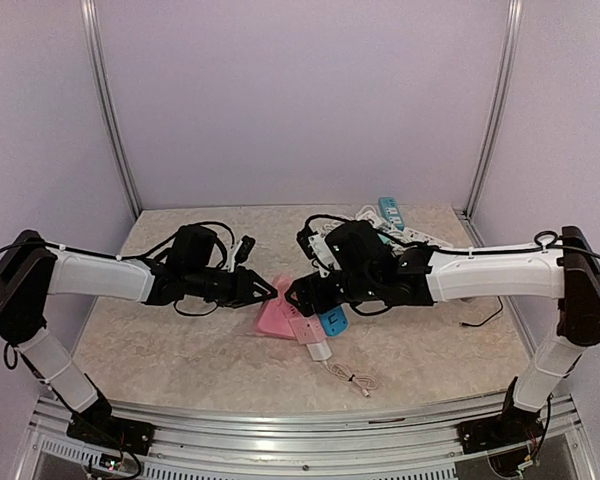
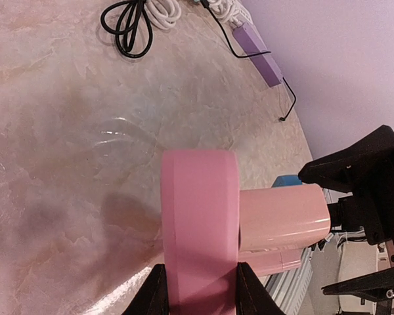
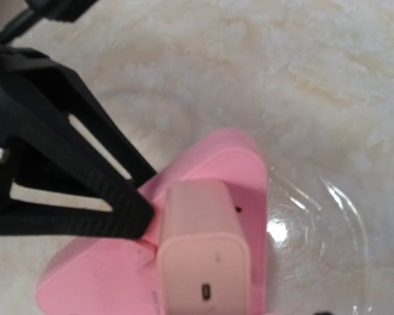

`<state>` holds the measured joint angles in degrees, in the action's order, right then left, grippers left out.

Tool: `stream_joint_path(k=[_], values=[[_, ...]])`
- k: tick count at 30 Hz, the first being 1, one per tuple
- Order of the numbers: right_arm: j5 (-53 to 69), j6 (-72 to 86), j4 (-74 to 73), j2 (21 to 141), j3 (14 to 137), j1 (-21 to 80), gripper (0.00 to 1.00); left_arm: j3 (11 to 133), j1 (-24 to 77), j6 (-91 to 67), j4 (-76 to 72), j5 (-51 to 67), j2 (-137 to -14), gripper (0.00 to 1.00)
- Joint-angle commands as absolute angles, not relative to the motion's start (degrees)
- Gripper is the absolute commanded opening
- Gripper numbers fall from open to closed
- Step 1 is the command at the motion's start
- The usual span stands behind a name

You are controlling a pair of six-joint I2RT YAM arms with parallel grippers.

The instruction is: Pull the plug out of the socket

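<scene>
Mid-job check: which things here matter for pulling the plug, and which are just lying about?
Job: pink socket, pink plug, left fingers clamping the socket, right fingers open at the plug.
Lying about: black cable coil, purple power strip, loose white cable.

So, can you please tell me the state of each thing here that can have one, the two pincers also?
pink plug: seated in the socket, not yet pulled out.
pink socket: clamped between the fingers of the left pincer.
left pincer: shut on the pink socket.
right pincer: open, not yet around the pink plug.
black cable: coiled, lying loose.
</scene>
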<state>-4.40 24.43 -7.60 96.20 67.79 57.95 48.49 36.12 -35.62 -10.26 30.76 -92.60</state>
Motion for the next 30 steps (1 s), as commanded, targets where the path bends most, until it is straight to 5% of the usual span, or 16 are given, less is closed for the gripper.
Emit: stream_joint_path(k=[1,22,30], values=[[-3.58,26.24,-6.75,98.08,69.21,57.95,0.74,51.34,36.99,-34.59,-11.29,31.03,-89.68,0.12],[-2.51,28.97,-2.11,100.54,70.31,58.32,0.52,58.64,37.16,-27.36,7.83,32.64,-85.87,0.12],[-2.28,30.51,-0.26,99.85,68.74,58.36,0.55,60.26,37.09,-23.71,9.90,29.87,-86.73,0.12]])
